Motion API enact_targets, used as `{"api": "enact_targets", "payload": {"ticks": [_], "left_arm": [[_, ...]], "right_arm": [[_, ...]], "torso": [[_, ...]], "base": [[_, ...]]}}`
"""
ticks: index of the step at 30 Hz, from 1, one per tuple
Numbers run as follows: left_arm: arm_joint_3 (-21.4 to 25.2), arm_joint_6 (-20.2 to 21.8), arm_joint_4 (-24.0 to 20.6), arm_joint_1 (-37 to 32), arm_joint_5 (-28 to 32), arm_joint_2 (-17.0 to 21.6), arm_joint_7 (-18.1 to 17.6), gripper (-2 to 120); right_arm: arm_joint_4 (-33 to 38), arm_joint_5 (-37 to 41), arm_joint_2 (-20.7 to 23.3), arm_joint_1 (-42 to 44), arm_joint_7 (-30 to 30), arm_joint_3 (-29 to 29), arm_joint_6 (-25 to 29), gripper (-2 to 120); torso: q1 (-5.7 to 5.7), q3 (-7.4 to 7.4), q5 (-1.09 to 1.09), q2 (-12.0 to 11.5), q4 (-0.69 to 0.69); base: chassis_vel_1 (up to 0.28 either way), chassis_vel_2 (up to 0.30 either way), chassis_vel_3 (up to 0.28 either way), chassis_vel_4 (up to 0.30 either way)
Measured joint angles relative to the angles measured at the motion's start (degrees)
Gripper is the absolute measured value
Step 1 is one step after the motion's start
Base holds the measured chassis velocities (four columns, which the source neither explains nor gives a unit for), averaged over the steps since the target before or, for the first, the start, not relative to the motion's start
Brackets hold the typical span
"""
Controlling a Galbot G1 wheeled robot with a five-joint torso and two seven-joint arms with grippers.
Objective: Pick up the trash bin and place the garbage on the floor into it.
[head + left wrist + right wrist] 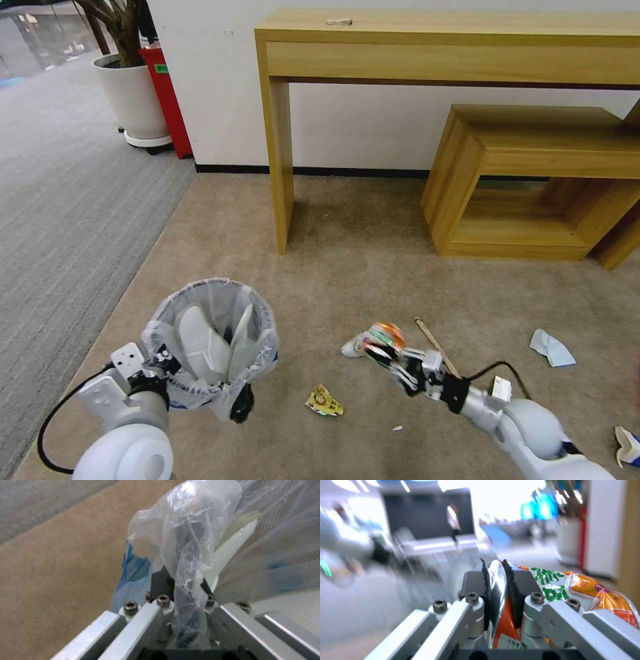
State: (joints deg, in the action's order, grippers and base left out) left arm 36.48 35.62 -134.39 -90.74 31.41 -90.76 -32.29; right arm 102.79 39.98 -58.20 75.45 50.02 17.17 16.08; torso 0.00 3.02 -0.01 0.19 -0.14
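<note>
Clamped between the right gripper's (500, 590) pads, an orange snack packet (385, 335) is held above the carpet (373, 267) — the lined trash bin (212, 347), gripped at its rim by the left gripper (162, 365), lies to its left.

Lined mesh trash bin (212, 340) w/ white slippers (200, 343) inside, held up; orange snack packet (385, 335) lifted off beige floor (347, 267).

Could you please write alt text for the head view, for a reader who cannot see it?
The right claw holds an orange snack packet above the beige carpet, while the left claw grips the bag-lined trash bin. A yellow wrapper lies between them.
</note>
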Motion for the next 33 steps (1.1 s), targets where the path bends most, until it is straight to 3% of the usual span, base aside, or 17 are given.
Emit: {"api": "enact_targets", "payload": {"ticks": [2,10,18,27,33], "left_arm": [[-1.3,-0.1,0.7,0.2,-0.2,-0.8,0.3,0],[-1.9,0.0,1.8,1.1,1.6,-0.8,0.5,0],[-3.5,0.7,1.9,1.6,2.6,-0.8,0.3,0],[-4.3,0.8,0.7,1.1,2.7,-0.5,0.3,0],[-3.9,1.0,0.3,0.9,2.6,0.0,0.3,0]], "right_arm": [[0.8,1.7,-3.3,-4.3,-0.1,-5.6,-0.6,10],[-1.3,3.8,-9.7,-14.1,-3.6,-17.0,-1.8,10],[-10.1,2.8,-14.4,-20.1,-3.8,-23.4,-2.1,10],[-13.9,-0.2,-14.7,-20.8,-3.2,-24.5,-1.7,11],[-12.4,0.1,-13.9,-20.5,-2.9,-23.6,-1.9,33]], "torso": [[0.0,0.0,0.0,0.0,0.01],[0.0,0.0,0.0,0.0,0.01],[0.0,0.01,0.01,0.0,0.02],[0.0,0.0,0.01,0.0,0.01],[0.01,0.0,0.01,0.0,0.01]], "base": [[0.0,0.0,0.0,0.0],[0.0,0.0,0.0,0.0],[0.0,0.0,0.0,0.0],[0.0,0.0,0.0,0.0],[0.0,0.0,0.0,0.0]]}}
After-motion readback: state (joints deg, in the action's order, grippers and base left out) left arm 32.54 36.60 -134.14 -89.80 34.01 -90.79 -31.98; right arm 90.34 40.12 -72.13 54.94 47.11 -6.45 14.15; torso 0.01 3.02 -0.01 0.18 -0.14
